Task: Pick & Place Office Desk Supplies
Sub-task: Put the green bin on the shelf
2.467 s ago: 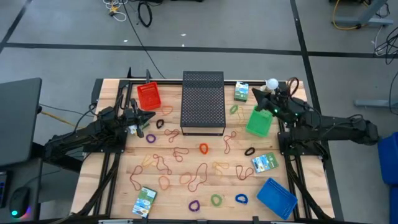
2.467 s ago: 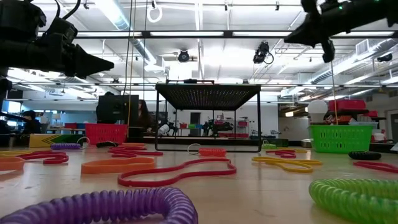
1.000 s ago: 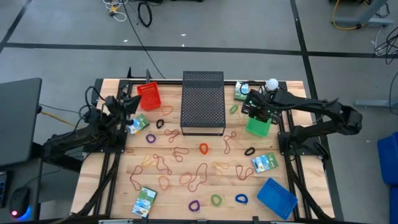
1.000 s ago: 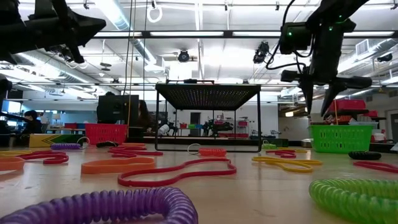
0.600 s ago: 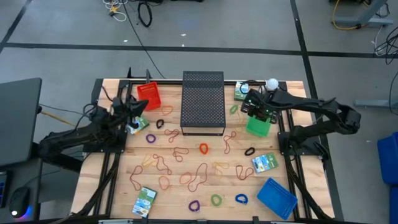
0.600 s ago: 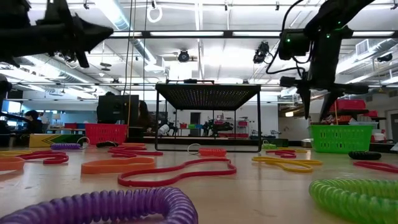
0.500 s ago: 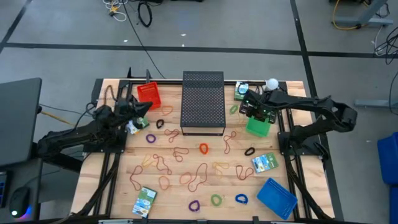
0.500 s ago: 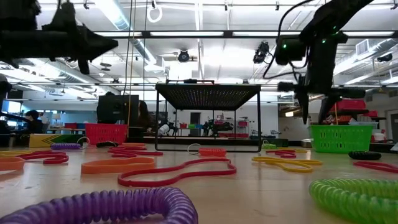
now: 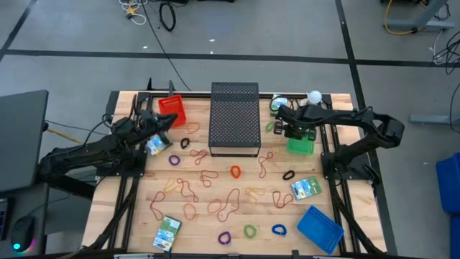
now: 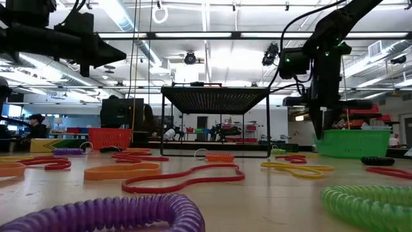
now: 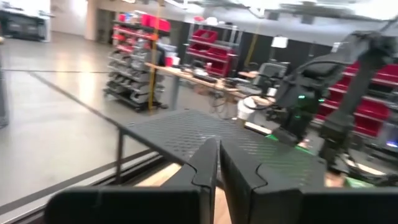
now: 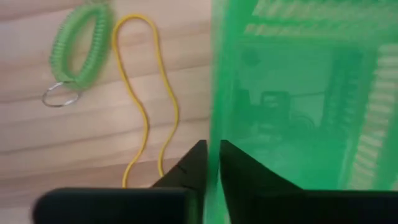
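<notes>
Green plastic is what matters: left of the black perforated box [image 9: 234,118], the left gripper [image 9: 171,119] is hovering pressed together and empty over the red basket [image 9: 172,109]; right of it, the right gripper [image 12: 209,163] is pinching the green basket [image 12: 298,93]'s wall, beside a yellow rubber band [image 12: 149,99] and green coil loop [image 12: 79,40].

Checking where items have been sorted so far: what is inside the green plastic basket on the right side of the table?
The right hand is shut on the wall of the green plastic mesh basket. Its right wrist camera shows only blurred dark shapes through the mesh; the arm covers part of the basket from above, so contents cannot be told.
</notes>
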Controlling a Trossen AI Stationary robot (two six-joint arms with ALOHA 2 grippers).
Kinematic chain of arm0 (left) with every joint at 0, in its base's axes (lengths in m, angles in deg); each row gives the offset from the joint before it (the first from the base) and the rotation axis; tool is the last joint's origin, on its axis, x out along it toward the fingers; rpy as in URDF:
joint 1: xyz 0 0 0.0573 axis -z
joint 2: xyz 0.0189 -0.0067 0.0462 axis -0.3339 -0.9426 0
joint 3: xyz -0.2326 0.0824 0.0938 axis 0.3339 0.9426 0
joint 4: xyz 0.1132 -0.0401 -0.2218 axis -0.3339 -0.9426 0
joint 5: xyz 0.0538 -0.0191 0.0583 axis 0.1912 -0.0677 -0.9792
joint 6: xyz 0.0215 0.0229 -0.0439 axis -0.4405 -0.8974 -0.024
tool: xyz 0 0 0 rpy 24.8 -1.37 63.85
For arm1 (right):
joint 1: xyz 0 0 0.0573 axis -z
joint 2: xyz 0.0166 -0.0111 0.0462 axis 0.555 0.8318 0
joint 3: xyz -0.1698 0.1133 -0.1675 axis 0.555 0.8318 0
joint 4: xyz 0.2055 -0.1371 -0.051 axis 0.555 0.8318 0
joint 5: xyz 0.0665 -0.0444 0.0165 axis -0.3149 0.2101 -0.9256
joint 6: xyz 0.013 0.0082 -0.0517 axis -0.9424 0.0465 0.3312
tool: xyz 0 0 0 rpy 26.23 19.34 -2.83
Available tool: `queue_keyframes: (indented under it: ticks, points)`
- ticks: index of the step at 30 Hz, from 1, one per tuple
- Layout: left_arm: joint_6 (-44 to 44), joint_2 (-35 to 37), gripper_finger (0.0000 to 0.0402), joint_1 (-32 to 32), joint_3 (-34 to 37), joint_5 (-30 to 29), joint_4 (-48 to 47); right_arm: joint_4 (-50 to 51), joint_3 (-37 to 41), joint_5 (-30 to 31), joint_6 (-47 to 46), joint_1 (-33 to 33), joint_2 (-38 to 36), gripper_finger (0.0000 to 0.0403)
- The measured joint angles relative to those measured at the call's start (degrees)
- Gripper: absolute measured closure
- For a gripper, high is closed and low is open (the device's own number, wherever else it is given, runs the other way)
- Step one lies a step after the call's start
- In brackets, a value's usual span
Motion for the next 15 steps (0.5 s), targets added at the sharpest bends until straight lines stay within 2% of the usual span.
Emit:
queue_keyframes:
  ticks: [2, 6, 11, 15]
  points:
    - [0.0, 0.02, 0.0376, 0.0, 0.0, -1.51, 0.09, 0.88, -0.78, -0.64, 0.96, -0.01, -0.02, 0.039]
    - [-0.22, 0.01, 0.0376, 0.0, 0.0, -3.1, 0.13, 4.9, -7.47, -1.41, 3.72, -1.33, -0.55, 0.0384]
    - [-1.84, 0.0, 0.0376, 0.0, 0.0, -4.36, -0.09, 17.79, -23.09, -2.25, 5.13, -3.66, -0.79, 0.0392]
    - [-2.12, 0.0, 0.0376, 0.0, 0.0, -6.59, -0.07, 27.72, -37.26, -1.15, 2.21, -4.97, -0.83, 0.0392]
